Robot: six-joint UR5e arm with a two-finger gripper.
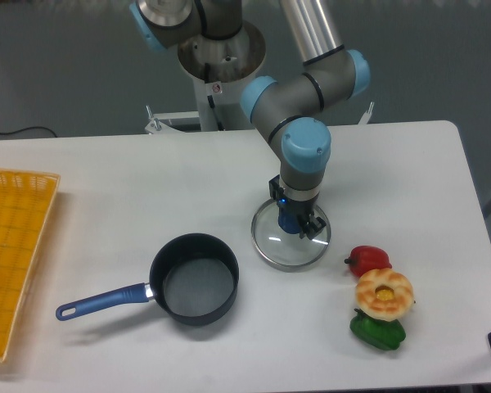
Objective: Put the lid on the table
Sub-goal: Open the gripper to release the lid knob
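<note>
even, bright overhead light, soft shadows, slightly soft focus.

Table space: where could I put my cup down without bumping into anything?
Bare table lies between the yellow tray and the lid, behind the saucepan. The far right corner is bare too. The front right is crowded: red pepper, bagel and green pepper.

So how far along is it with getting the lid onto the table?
Mostly done, it seems. The lid is off the saucepan, which sits open, and appears to lie on the table beside it. In hand: the gripper is on the lid's blue knob. I cannot tell if the lid fully rests down. Left: letting go and lifting clear.
</note>
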